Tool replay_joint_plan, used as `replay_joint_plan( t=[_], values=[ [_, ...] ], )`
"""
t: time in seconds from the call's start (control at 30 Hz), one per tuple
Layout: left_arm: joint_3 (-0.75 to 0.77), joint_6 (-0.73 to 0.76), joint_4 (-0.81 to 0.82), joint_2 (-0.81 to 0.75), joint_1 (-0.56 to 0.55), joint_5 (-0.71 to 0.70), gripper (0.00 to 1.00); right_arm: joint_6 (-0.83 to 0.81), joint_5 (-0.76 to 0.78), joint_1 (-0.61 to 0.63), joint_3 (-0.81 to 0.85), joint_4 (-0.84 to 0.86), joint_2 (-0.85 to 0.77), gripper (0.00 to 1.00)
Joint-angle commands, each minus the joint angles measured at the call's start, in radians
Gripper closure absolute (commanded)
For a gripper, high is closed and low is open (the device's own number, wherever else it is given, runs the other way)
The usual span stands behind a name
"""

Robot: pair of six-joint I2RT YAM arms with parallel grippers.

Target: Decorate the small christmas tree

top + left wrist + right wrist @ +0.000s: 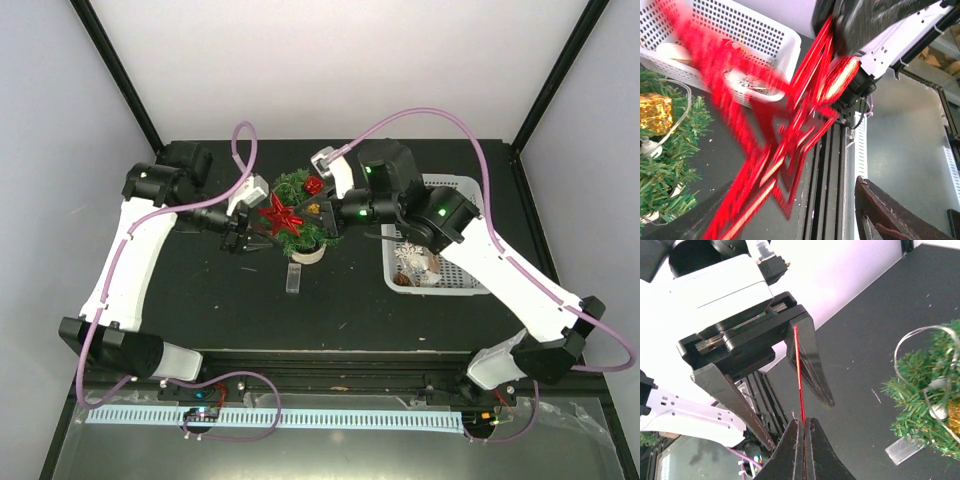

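Observation:
The small christmas tree [300, 200] stands mid-table on a beige base [308, 255], with a red ball [314, 185] and a gold box ornament [655, 112] on it. In front of the tree hangs a red star [280, 215], which the left wrist view shows large and blurred [790, 135]. My right gripper [803, 421] is shut on the star's thin edge [799, 370]. My left gripper [248, 235] is open on either side of the star, with its fingers [810, 365] spread apart from it.
To the right of the tree is a white basket [440, 190] holding a white snowflake [410, 253] and other small ornaments. A small clear plastic piece [293, 277] lies on the black table in front of the tree base. The right arm [880, 25] reaches in from the right to the star.

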Motion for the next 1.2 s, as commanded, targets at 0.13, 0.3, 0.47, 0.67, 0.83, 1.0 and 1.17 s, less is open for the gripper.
replay_joint_plan(
  t=[0.13,0.3,0.47,0.67,0.83,1.0,1.17],
  values=[
    [-0.035,-0.028,-0.008,0.048,0.137,0.284,0.39,0.083,0.066,-0.02,-0.076,0.102,-0.066,0.99],
    [-0.077,-0.04,-0.006,0.09,0.156,0.409,0.36,0.104,0.046,-0.021,-0.089,0.133,-0.067,0.99],
    [-0.099,-0.037,-0.007,0.094,0.157,0.448,0.34,0.112,0.041,-0.021,-0.088,0.14,-0.066,0.99],
    [-0.104,-0.044,-0.008,0.099,0.159,0.481,0.34,0.126,0.023,-0.022,-0.097,0.16,-0.063,0.99],
    [-0.097,-0.056,-0.007,0.099,0.16,0.498,0.52,0.13,0.019,-0.021,-0.111,0.171,-0.057,0.99],
    [-0.092,-0.066,-0.008,0.097,0.16,0.519,0.69,0.135,0.01,-0.021,-0.117,0.181,-0.044,0.99],
    [-0.026,-0.073,-0.01,0.095,0.16,0.468,0.93,0.132,0.012,-0.021,-0.122,0.18,-0.036,0.99]
  ],
)
